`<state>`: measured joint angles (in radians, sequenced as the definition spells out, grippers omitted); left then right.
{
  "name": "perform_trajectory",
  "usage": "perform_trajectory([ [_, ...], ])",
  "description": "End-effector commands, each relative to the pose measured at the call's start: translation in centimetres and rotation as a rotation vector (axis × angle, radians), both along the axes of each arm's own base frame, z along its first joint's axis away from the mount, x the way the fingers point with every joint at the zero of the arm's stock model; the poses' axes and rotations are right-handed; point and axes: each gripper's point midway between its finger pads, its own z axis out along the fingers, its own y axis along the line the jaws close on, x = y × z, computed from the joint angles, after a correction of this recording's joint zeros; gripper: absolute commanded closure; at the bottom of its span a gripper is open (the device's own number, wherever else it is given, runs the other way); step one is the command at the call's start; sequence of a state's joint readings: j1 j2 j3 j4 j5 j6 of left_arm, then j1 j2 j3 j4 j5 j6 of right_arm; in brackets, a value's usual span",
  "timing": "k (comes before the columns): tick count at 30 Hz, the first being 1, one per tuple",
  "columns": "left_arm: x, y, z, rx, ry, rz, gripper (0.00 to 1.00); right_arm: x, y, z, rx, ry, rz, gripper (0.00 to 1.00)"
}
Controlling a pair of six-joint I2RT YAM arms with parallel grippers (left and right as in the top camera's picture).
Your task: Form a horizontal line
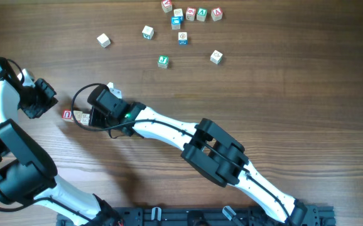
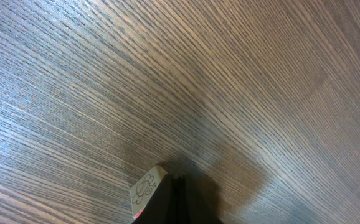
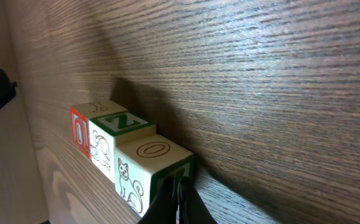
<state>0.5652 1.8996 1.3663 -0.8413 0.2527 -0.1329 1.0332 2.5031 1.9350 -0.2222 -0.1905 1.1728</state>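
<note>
The horizontal line (image 3: pixel 121 146) is a short row of three pale letter cubes touching side by side: a red-marked one, a green Z and a green-edged O. In the overhead view this row (image 1: pixel 76 116) lies left of centre, its right end hidden under my right gripper (image 1: pixel 92 117). That gripper (image 3: pixel 180 193) is shut and empty, tips against the O cube's end face. My left gripper (image 1: pixel 51 107) sits just left of the row. It is shut (image 2: pixel 179 199), and a pale cube with a line drawing (image 2: pixel 146 190) rests against its left side.
Loose cubes lie scattered farther back: one (image 1: pixel 103 41) at the left, others (image 1: pixel 147 32), (image 1: pixel 163 61), (image 1: pixel 216 57), and a cluster (image 1: pixel 191 14) by the far edge. The right arm (image 1: pixel 213 150) stretches diagonally across the table from the front right.
</note>
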Motion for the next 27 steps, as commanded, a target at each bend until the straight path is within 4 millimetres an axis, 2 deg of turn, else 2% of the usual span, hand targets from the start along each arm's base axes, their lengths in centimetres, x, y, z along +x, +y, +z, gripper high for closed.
perform_trajectory([
  [1, 0.4, 0.3, 0.7, 0.008, -0.028, -0.014, 0.96, -0.5, 0.3, -1.0, -0.008, -0.002, 0.03, 0.95],
  [18, 0.5, 0.3, 0.7, 0.01, -0.029, -0.017, 0.96, -0.4, 0.7, -0.6, 0.007, -0.039, 0.061, 0.95],
  [27, 2.3, 1.3, 1.2, 0.039, -0.101, 0.032, 0.96, -1.3, 0.9, -0.6, 0.019, -0.006, 0.099, 0.95],
])
